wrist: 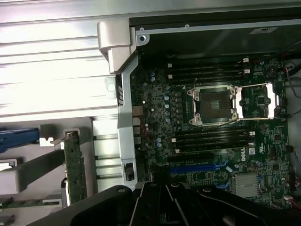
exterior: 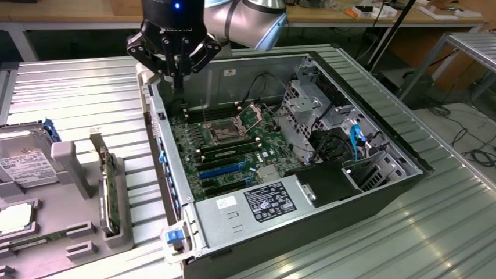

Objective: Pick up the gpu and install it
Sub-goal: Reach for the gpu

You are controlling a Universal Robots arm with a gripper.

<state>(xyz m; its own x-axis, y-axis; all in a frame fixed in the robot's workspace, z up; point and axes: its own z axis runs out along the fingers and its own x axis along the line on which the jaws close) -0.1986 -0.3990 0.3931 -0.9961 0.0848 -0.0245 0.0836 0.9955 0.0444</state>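
The gripper (exterior: 179,87) hangs over the far corner of the open computer case (exterior: 159,125), on the exterior view's left. Its fingers are drawn together and hold nothing. The gpu (exterior: 109,186) is not yet picked up. It stands on edge in a slot of the grey holder (exterior: 76,168) on the ribbed metal desk (exterior: 78,93), just beside the case on the exterior view's left, nearer than the gripper and well apart from it.

The card is thin and sits between the holder's walls. As I judge it, an off-centre grasp could tilt or jam it in the slot, and fingers brought down unparted would strike its top edge. The case's side wall stands between the holder and the motherboard (exterior: 232,145), so a carried card could clip it (the silver bracket end looks likeliest). The blue expansion slots (exterior: 220,170) lie close to the power supply (exterior: 268,200), which leaves little room for a skewed approach.

A hard drive (exterior: 23,160) rests at the holder's far-left side, out of the way. A blue cable (exterior: 355,139) hangs at the case's right, away from the slots.
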